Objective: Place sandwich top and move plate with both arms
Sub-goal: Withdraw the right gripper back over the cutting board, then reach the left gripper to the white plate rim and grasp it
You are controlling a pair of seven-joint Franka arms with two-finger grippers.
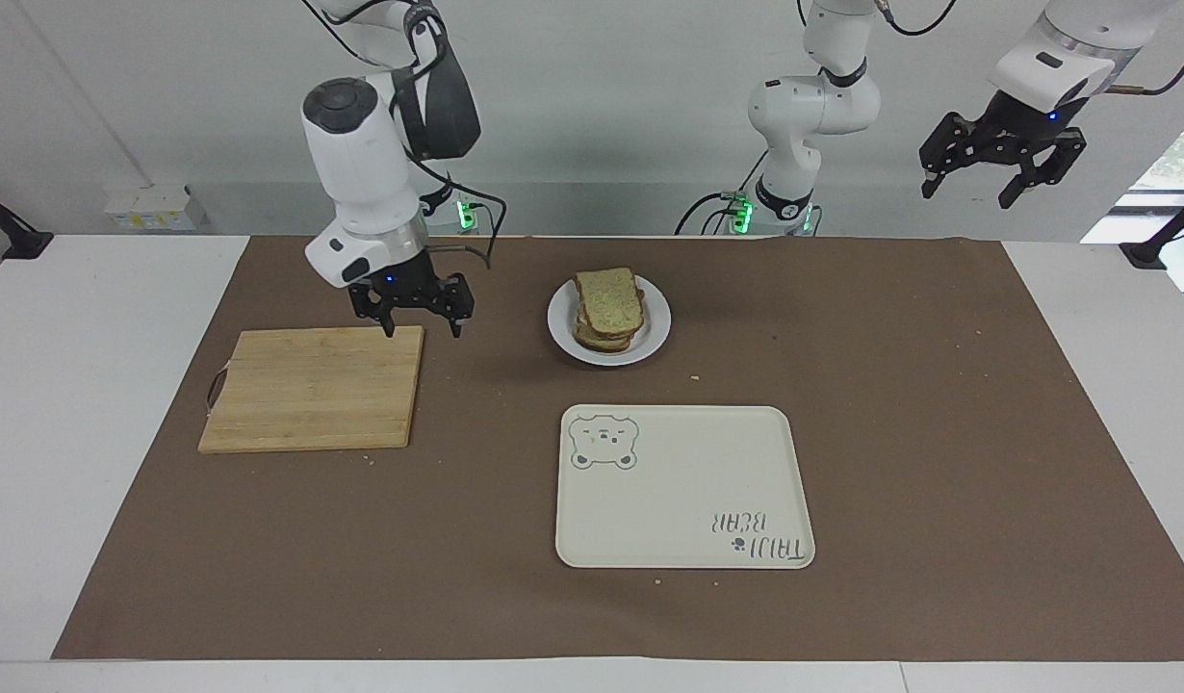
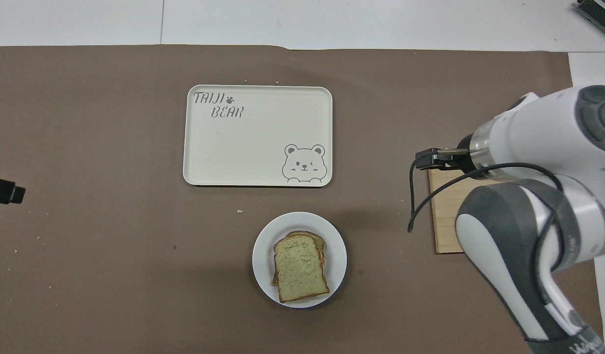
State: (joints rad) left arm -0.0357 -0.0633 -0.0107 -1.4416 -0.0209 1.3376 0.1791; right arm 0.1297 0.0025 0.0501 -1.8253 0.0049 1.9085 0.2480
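While sandwich top (image 1: 608, 295) rests on plate (image 1: 653, 332), right hand (image 1: 424, 328) hangs released over cutting board (image 1: 313, 390); left hand (image 1: 967, 195) raised, released.

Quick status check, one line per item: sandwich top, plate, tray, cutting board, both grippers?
sandwich top: on the sandwich stack, released.
plate: on the mat, holding the stack, not gripped.
tray: bare, on the mat.
cutting board: bare, flat on the mat.
right gripper: open, holding nothing, over the cutting board's corner.
left gripper: open, waiting raised.
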